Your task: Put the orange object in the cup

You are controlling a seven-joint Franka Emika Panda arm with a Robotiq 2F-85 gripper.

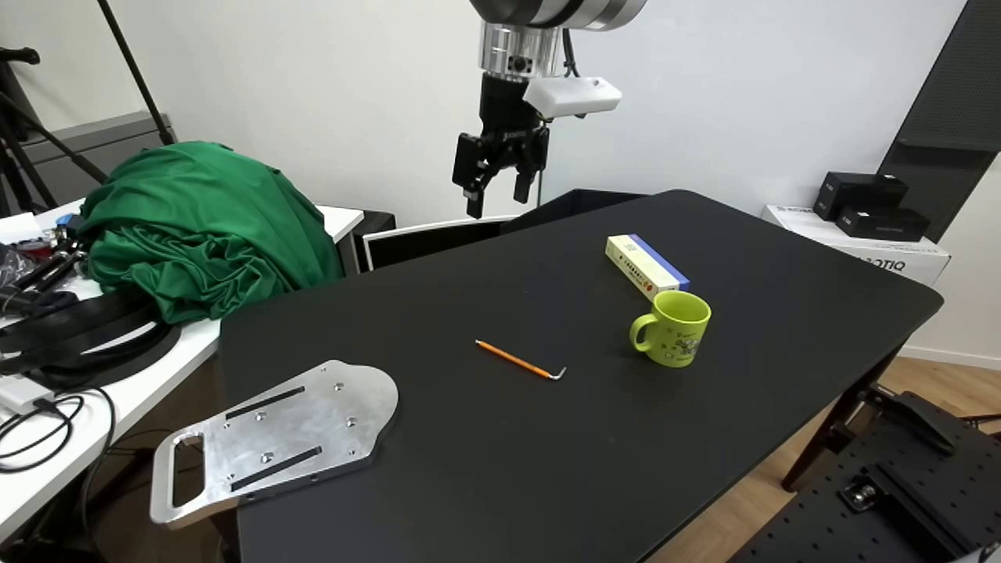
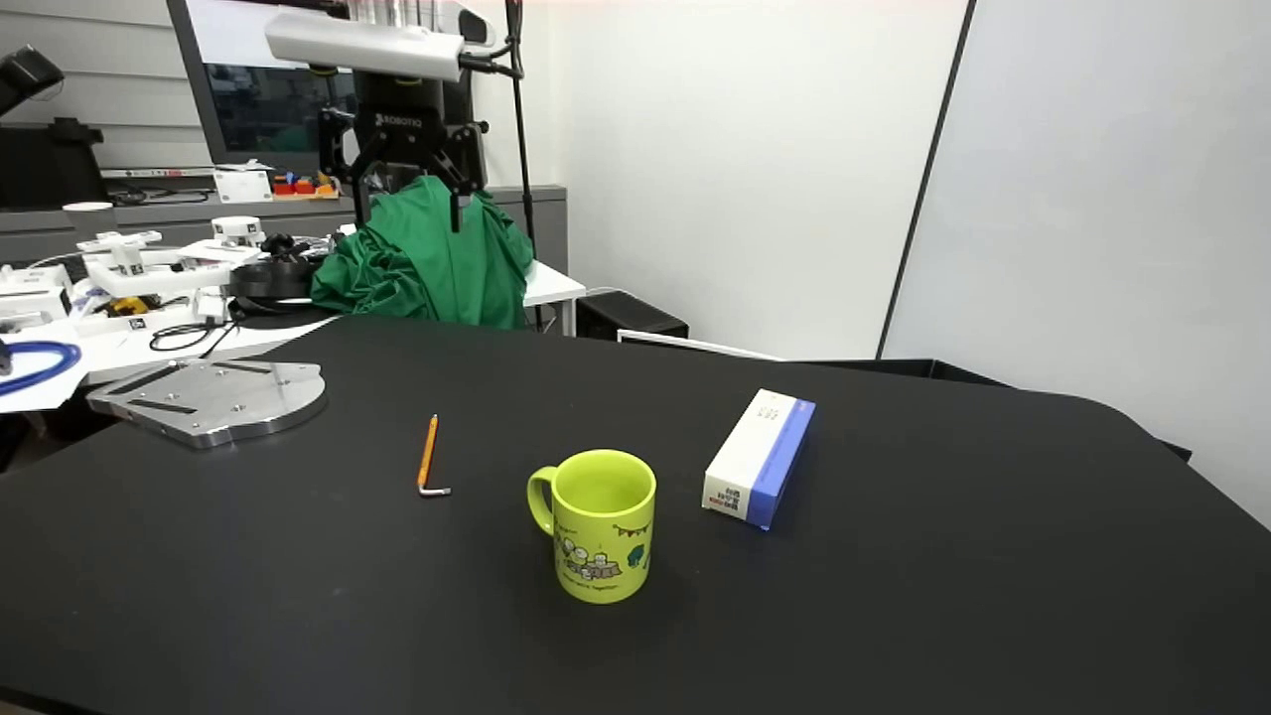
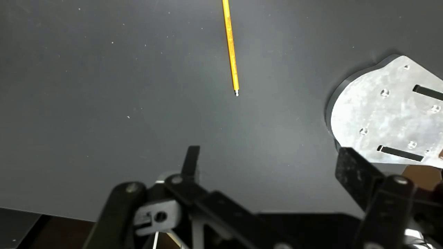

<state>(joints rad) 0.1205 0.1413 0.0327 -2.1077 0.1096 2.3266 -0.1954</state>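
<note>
The orange stick (image 1: pixel 514 360) lies flat on the black table in both exterior views (image 2: pixel 428 452). It has a bent silver tip at one end. In the wrist view the stick (image 3: pixel 231 48) runs from the top edge down, its straight end toward the gripper. The lime-green cup (image 1: pixel 679 336) stands upright, handle toward the stick, in both exterior views (image 2: pixel 601 546). The cup is out of the wrist view. My gripper (image 1: pixel 498 198) is open and empty, high above the table, in both exterior views (image 2: pixel 409 216). Its spread fingers (image 3: pixel 270 148) show in the wrist view.
A blue and white box (image 1: pixel 643 266) lies close to the cup. A silver metal plate (image 1: pixel 313 414) lies at the table's end, and it also shows in the wrist view (image 3: pixel 387 114). A green cloth (image 1: pixel 203 219) is heaped on a white side table.
</note>
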